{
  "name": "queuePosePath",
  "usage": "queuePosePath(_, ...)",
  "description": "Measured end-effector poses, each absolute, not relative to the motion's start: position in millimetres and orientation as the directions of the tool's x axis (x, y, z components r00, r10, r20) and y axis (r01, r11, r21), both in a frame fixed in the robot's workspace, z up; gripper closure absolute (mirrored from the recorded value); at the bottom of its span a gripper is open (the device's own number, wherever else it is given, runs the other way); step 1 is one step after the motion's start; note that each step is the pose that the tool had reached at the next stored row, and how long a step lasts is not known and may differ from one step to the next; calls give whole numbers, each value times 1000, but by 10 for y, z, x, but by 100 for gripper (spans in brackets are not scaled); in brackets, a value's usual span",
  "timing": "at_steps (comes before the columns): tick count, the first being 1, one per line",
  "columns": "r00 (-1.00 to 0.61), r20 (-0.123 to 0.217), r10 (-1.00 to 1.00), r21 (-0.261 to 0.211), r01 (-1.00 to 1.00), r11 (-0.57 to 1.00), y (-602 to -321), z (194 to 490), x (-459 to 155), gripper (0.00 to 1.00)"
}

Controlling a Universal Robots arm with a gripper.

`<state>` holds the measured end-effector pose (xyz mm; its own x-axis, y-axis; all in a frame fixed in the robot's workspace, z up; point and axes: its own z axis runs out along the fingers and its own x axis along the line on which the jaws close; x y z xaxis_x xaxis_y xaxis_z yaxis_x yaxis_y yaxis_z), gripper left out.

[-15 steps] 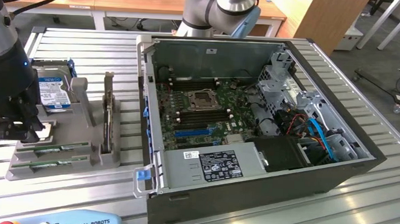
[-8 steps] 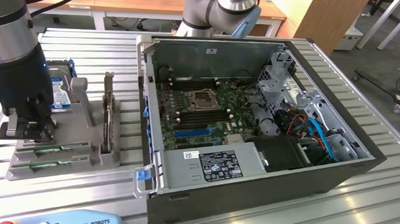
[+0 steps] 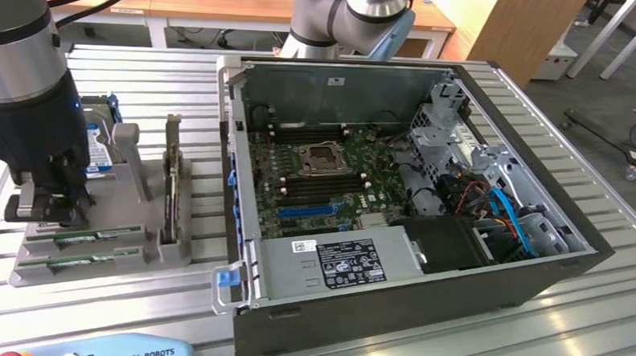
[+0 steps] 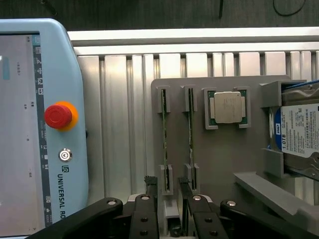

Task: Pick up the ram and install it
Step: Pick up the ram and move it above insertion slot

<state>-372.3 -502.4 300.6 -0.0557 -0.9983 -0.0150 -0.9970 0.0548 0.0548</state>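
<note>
progress: early | pincer (image 4: 167, 183): apart, empty, low over grey holder (image 4: 224, 164) | ram (image 4: 164, 134): seated in holder slot, unlifted | computer case (image 3: 398, 318) beside holder: ram uninstalled

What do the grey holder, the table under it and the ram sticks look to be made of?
Holder: probably plastic, matte grey; the surface is dull and uniform with no shine.
Table: bare metal, likely aluminium; silvery grooved slats with bright reflections.
Ram sticks: green circuit board, seen edge-on, standing in the holder's slots.

Two rams (image 4: 164, 144), one processor (image 4: 228, 107), one drive (image 4: 299, 130)
</note>
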Motion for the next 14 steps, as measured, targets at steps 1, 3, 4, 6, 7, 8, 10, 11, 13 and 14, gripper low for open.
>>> queuePosePath(1,-56,-15,-998,55,-997,55,-5024,2989,-3724,70)
queuePosePath(3,-56,-15,-998,55,-997,55,-5024,2953,-3724,70)
queuePosePath(4,-56,-15,-998,55,-997,55,-5024,2935,-3724,70)
queuePosePath(6,-56,-15,-998,55,-997,55,-5024,2898,-3724,70)
queuePosePath(7,-56,-15,-998,55,-997,55,-5024,2880,-3724,70)
queuePosePath(8,-56,-15,-998,55,-997,55,-5024,2862,-3724,70)
queuePosePath(10,-56,-15,-998,55,-997,55,-5024,2826,-3724,70)
queuePosePath(11,-56,-15,-998,55,-997,55,-5024,2808,-3723,70)
queuePosePath(13,-56,-15,-998,55,-997,55,-5024,2770,-3724,70)
queuePosePath(14,-56,-15,-998,55,-997,55,-5024,2753,-3724,70)
